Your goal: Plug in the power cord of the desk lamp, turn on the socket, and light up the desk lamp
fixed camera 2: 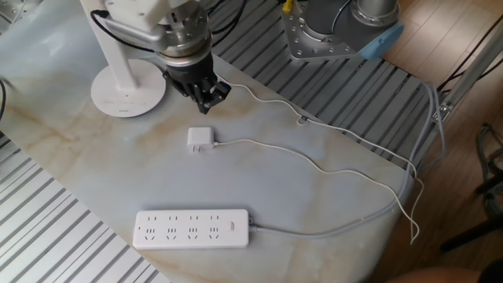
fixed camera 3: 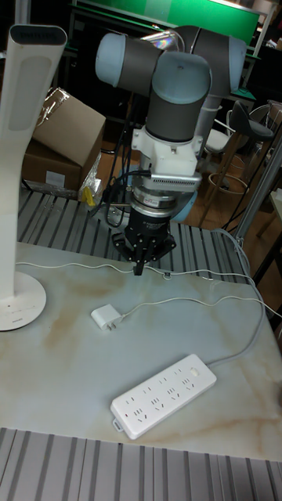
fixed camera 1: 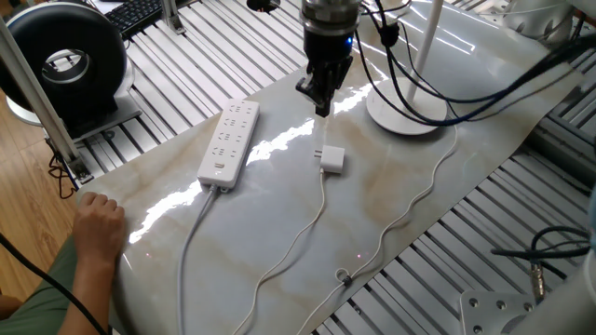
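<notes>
The marbled table point(fixed camera 1: 233, 242) took up most of what I could see, its pale sheet laid over ribbed metal rails; the arm point(fixed camera 3: 168, 86) stood over its far side, wrist pointing straight down; the desk lamp point(fixed camera 3: 22, 180) stood at one end of the table, its round flat base point(fixed camera 2: 126, 88) resting on the sheet and its slim pole upright; off the table, beside a corner of it, sat a black round fan-like device point(fixed camera 1: 67, 65); a person's hand point(fixed camera 1: 98, 223) rested at the table edge near the thick cable end of the strip.

The socket point(fixed camera 2: 191, 228) lay flat on the sheet, well apart from the lamp, its thick greyish cable point(fixed camera 2: 330, 228) running off toward the table edge; nothing was plugged into it that I could see.

The gripper point(fixed camera 2: 206, 96) hung above the sheet between the lamp base and the plug, its fingers drawn together to a narrow tip and holding nothing.

The power cord point(fixed camera 2: 314, 161) wandered in thin waves across the sheet; its small square plug point(fixed camera 2: 198, 139) lay on the table near the claw tip but not touching it, prongs point(fixed camera 1: 318, 153) lying level.
</notes>
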### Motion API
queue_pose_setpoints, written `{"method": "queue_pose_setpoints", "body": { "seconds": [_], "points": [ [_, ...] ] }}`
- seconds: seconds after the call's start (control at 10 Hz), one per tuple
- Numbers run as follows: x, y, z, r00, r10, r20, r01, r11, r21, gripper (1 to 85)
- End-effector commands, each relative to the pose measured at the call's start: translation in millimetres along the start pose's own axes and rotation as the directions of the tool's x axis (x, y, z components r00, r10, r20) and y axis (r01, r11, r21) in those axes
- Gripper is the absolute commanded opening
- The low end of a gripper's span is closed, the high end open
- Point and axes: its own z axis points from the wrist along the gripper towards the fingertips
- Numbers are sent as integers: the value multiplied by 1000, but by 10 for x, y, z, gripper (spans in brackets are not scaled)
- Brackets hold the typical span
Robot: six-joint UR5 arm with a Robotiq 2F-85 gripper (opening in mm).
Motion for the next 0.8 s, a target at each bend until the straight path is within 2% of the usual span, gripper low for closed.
{"method": "queue_pose_setpoints", "body": {
  "seconds": [0.0,0.2,0.3,0.4,0.7],
  "points": [
    [-56,-60,133,998,-33,61,33,999,1,10],
    [-77,-55,173,996,-34,80,35,999,-9,10],
    [-79,-71,176,996,-40,82,41,999,-3,10],
    [-95,-136,178,995,-53,87,51,998,23,10],
    [-100,-168,178,994,-63,87,60,998,36,10]
  ]
}}
